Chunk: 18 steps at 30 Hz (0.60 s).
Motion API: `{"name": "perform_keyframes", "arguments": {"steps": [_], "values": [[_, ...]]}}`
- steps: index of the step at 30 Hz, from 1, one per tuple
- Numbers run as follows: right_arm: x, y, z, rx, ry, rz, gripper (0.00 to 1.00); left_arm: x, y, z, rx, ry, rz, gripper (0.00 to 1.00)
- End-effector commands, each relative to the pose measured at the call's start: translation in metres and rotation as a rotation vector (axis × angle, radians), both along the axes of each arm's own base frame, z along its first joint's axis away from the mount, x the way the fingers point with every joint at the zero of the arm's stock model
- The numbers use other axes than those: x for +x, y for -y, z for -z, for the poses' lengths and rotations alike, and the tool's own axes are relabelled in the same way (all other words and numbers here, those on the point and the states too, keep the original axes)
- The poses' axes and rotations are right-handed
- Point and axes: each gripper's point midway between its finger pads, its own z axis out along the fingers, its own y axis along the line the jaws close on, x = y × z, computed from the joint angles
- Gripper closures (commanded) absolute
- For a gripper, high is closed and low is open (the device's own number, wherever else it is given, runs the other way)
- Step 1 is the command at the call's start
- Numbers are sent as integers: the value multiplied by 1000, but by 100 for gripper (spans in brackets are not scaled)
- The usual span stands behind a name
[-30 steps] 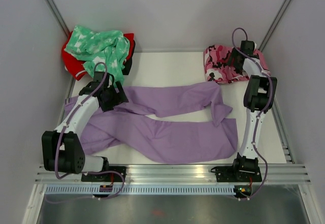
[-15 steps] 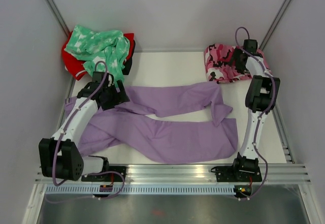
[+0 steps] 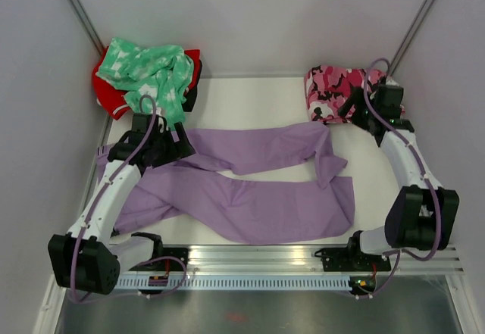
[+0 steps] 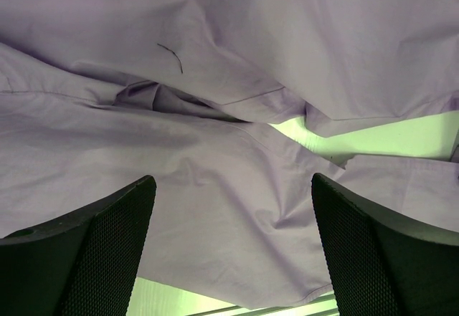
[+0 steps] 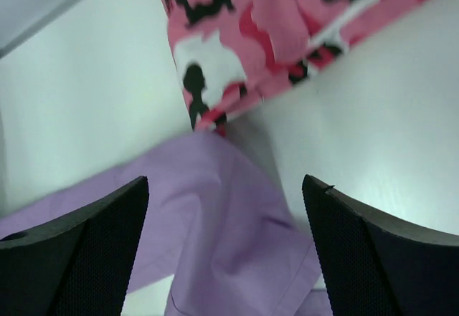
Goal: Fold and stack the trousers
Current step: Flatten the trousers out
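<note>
At the far left corner of the bench (image 3: 258, 101) I see a red garment (image 3: 106, 98) with a mint-green patterned one (image 3: 148, 65) heaped on it. My left gripper (image 4: 231, 183) hangs near the left edge, over the lilac trousers (image 3: 258, 198) where the two legs part. Its fingers are spread wide above the cloth and grip none of it. The trousers lie spread across the middle, legs running toward the right edge. In the far right corner sits a pink-black camouflage garment (image 3: 330, 92). My right gripper (image 5: 224, 180) hovers just beside it, over the end of the far leg, with its fingers apart and holding nothing.
</note>
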Motion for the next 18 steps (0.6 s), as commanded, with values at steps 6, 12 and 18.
{"name": "perform_keyframes", "arguments": {"steps": [6,12,18], "values": [[-102,-26,108,170,-225,152,15,-20,1,-6,-7,38,47,5],[-124,-23,136,167,-263,205,23,-25,0,-4,-8,42,41,5],[-112,-13,149,154,-239,261,26,-27,-3,-2,7,39,30,5]]}}
